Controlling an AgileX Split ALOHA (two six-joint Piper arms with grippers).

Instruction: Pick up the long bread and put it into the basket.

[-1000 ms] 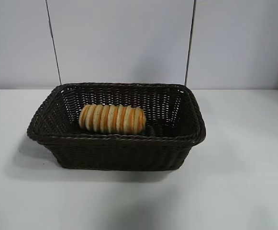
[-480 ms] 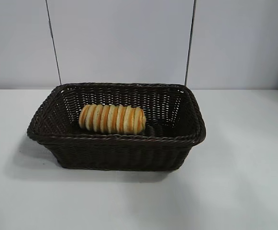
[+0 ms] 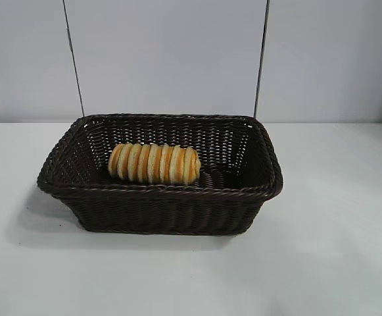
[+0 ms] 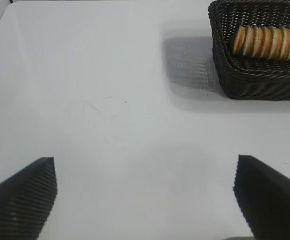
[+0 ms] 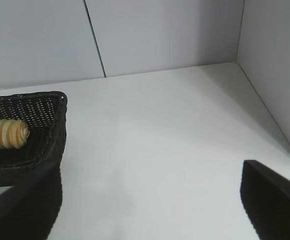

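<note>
White table [image 3: 335, 217], long bread [image 3: 154, 164] in basket [image 3: 158, 207], apart from right gripper [image 5: 149, 200]

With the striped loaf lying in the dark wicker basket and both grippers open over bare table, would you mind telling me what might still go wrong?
Little seems at stake.
1. The tan, orange-striped long bread lies lengthwise inside the dark brown woven basket, near its front wall; a bump to the basket could roll it.
2. The open right gripper sits well clear of the basket, though a long sideways move might clip the rim.
3. The open left gripper is farther off and looks less likely to interfere.

One long bread [image 3: 154, 164], one basket [image 3: 158, 207], one table [image 3: 335, 217], and two wide-open tools.
</note>
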